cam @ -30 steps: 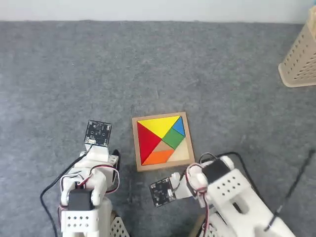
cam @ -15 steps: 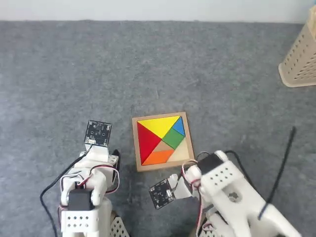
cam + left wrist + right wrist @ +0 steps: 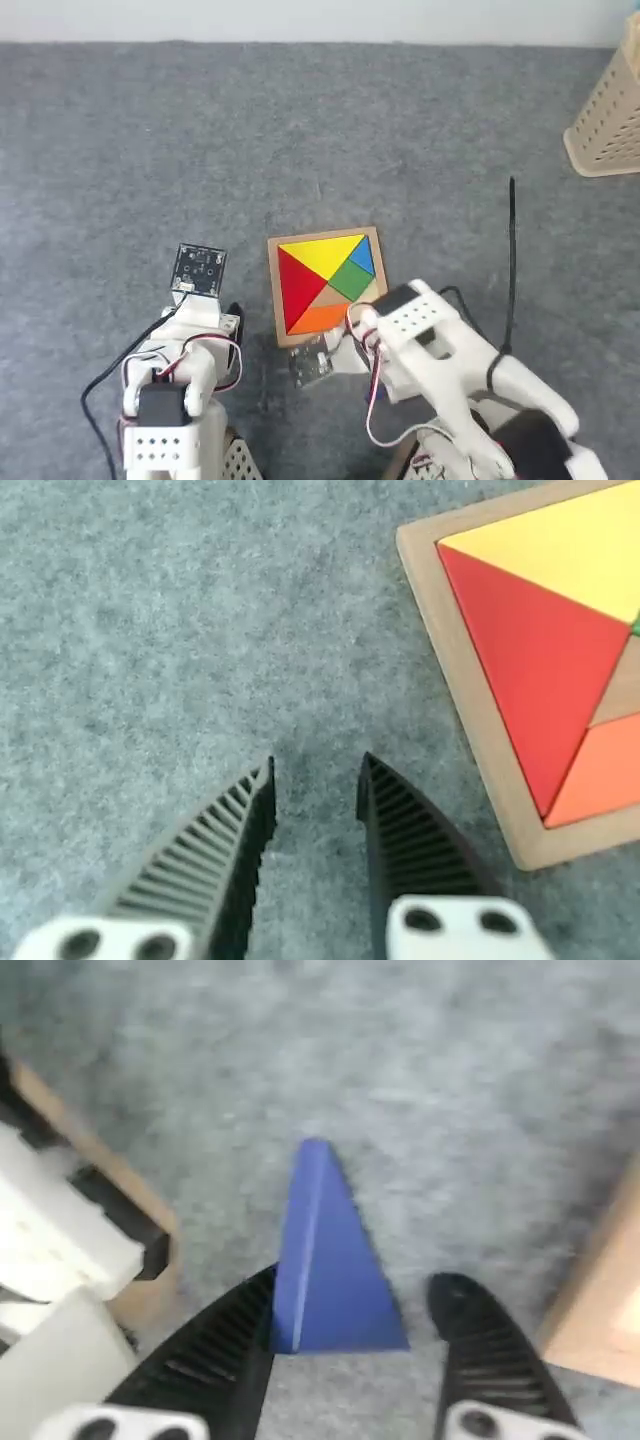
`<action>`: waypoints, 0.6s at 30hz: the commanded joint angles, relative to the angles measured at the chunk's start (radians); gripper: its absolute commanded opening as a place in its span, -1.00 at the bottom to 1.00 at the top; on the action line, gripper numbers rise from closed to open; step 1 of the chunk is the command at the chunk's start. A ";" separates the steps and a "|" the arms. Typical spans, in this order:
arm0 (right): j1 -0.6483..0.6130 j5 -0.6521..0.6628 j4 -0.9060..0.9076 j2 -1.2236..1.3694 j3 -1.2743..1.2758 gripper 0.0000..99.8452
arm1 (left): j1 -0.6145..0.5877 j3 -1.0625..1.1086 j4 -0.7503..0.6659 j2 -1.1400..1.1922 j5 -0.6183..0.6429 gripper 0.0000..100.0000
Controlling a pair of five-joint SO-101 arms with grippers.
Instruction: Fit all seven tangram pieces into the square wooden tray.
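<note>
Jaws of right tool (image 3: 360, 1288) stand apart around blue triangle (image 3: 325, 1250).

Bright, soft, even light over grey carpet (image 3: 150, 130), faint shadow beside the wooden tray (image 3: 272, 292).

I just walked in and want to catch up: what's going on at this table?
The right gripper is open with a blue triangle between its fingers, against one and clear of the other. The left gripper hangs open over the grey mat beside the square wooden tray. The tray already holds coloured pieces, among them a yellow triangle and a red triangle.
</note>
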 commanded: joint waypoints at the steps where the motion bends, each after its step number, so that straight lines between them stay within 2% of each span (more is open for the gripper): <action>1: -0.001 -0.063 -0.033 0.030 -0.061 -0.82 | 0.000 -0.004 0.005 -0.015 0.008 -0.73; 4: -0.001 -0.117 -0.031 0.030 -0.081 -1.00 | 0.000 -0.004 0.005 -0.015 0.008 -0.73; 12: -0.001 -0.236 -0.027 0.028 -0.138 -0.99 | 0.000 -0.004 0.005 -0.015 0.008 -0.73; 18: -0.001 -0.292 0.102 -0.028 -0.250 -0.99 | 0.000 -0.004 0.005 -0.015 0.008 -0.73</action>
